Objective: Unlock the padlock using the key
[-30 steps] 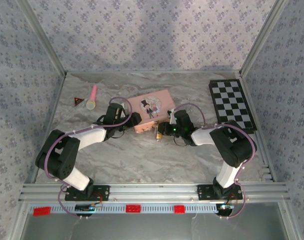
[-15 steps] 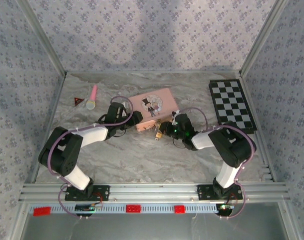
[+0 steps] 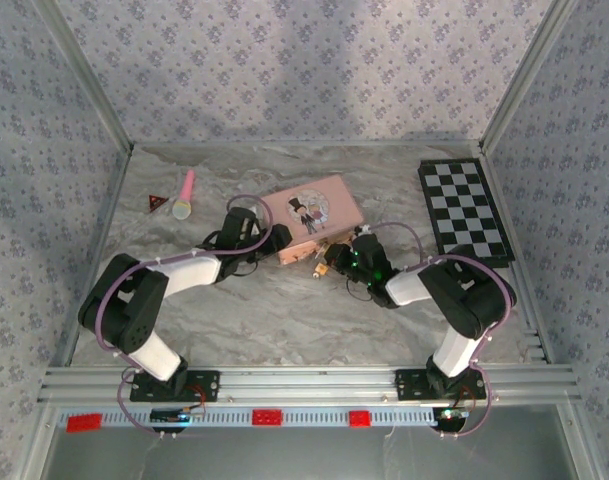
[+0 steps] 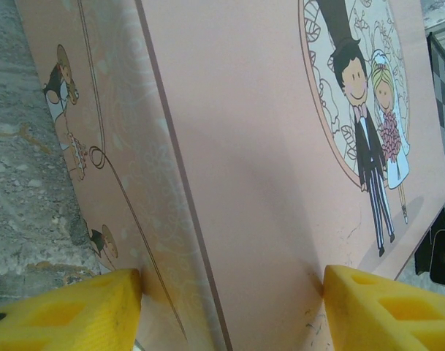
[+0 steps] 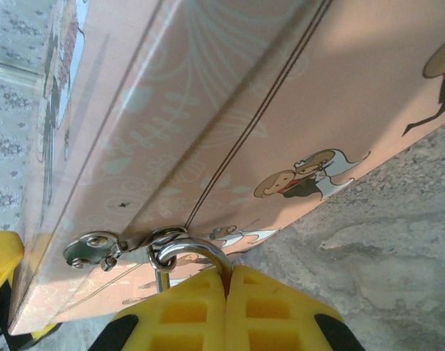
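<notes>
My left gripper [image 3: 274, 240] is shut across a corner of the pink tin [image 3: 312, 210], and its yellow pads [image 4: 69, 311] press on both sides of the tin [image 4: 266, 146]. A silvery shackle [image 5: 196, 251] of the padlock [image 3: 319, 268] hooks through the tin's hasp ring [image 5: 164, 238] on the front wall [image 5: 229, 110]. My right gripper [image 5: 227, 281] is shut, with one leg of the shackle running down between its yellow fingers [image 5: 182, 311]. The padlock body is hidden under those fingers. In the top view the right gripper [image 3: 334, 262] sits at the tin's front edge. The key is hidden.
A black-and-white checkerboard [image 3: 464, 210] lies at the back right. A pink toy microphone [image 3: 186, 195] and a small red triangle [image 3: 155, 203] lie at the back left. Marbled table [image 3: 284, 320] stretches bare in front of the arms.
The left gripper and the tin have shifted a little to the right and the tin has turned slightly. The right arm has turned while its gripper stays at the padlock.
</notes>
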Motion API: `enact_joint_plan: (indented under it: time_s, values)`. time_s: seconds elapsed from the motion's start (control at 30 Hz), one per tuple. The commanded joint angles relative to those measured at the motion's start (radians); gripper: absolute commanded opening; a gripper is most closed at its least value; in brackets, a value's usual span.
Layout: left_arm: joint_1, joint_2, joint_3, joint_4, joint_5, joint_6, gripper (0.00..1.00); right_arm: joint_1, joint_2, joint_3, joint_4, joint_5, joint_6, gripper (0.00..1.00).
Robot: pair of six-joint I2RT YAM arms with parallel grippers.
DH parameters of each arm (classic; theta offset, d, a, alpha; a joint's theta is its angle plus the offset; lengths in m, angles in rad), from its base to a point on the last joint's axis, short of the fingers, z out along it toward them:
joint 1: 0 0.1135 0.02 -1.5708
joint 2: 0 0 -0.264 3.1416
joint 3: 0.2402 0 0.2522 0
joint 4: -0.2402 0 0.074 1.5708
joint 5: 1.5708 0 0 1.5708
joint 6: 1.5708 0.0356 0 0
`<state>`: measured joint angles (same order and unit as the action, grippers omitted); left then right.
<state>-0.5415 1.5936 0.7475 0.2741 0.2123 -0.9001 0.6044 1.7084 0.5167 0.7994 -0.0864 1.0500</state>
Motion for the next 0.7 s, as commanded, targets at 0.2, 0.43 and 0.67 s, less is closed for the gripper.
enact_joint_plan:
  time_s: [0.2,0.43,0.67]
  values:
    - [-0.028,0.01,-0.036,-0.035,-0.005,-0.037,0.65,0.026,-0.067,-0.043,0.113,0.173,0.117,0.0]
    - [-0.036,0.012,-0.02,-0.042,0.011,-0.034,0.65,0.042,-0.055,-0.059,0.178,0.247,0.182,0.0]
    - [-0.042,-0.007,-0.02,-0.059,0.004,-0.034,0.66,0.041,-0.027,-0.066,0.238,0.283,0.229,0.0]
